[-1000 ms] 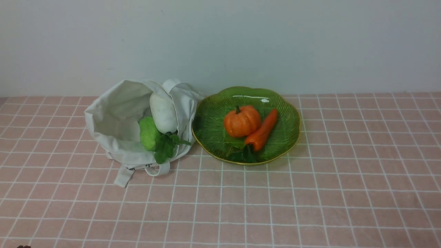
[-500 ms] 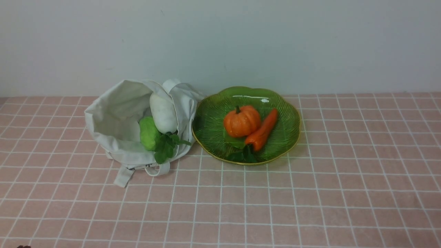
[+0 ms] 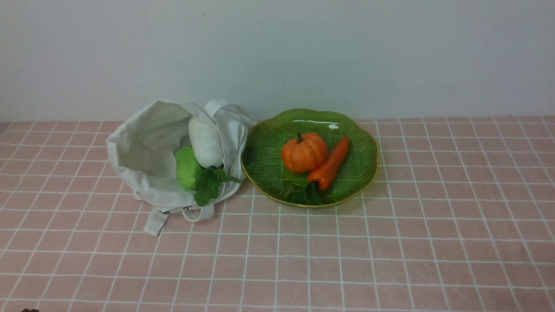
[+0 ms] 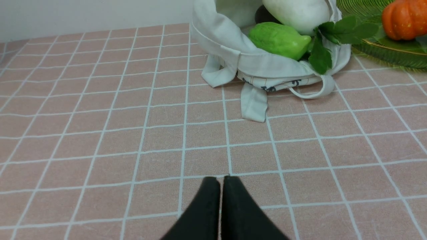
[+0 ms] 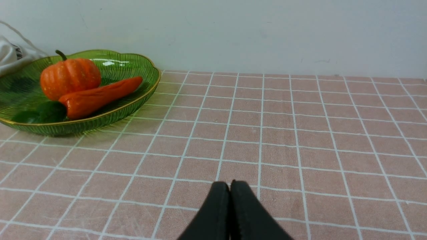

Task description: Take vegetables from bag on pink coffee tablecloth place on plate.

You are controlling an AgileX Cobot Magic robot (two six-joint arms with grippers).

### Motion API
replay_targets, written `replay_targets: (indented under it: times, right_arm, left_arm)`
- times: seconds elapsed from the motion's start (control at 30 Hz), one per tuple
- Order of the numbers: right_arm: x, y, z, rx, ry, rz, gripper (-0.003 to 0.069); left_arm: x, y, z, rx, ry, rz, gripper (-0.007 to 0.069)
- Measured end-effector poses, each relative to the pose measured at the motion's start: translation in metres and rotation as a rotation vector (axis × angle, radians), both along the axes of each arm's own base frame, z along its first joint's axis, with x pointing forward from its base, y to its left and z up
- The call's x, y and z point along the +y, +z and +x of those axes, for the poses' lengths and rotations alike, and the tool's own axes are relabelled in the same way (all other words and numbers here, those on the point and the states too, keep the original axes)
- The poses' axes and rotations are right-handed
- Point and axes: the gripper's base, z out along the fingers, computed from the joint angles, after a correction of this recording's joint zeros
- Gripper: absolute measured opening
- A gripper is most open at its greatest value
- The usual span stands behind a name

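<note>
Bag (image 3: 149, 149) slumped open on pink coffee tablecloth (image 3: 390, 242), mouth toward camera, touching plate (image 3: 360, 143) on its right. Radish (image 3: 205, 141) and light-green vegetable (image 3: 187, 167) side by side inside bag, leaves (image 3: 210, 184) spilling over its lip. Pumpkin (image 3: 304, 152) and orange pepper, possibly a carrot, (image 3: 330, 164) touching each other on plate. Left gripper (image 4: 221, 181) closed tight, empty, low over cloth, well short of bag. Right gripper (image 5: 230, 186) likewise pressed closed, holding nothing, apart from plate.
</note>
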Motion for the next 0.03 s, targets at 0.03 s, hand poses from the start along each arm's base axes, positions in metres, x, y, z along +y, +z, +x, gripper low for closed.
replay_targets:
  times: [0.03]
  right_arm:
    - [0.0000, 0.0000, 0.0000, 0.000, 0.000, 0.000, -0.0016]
  left_arm:
    - [0.0000, 0.0000, 0.0000, 0.000, 0.000, 0.000, -0.0005]
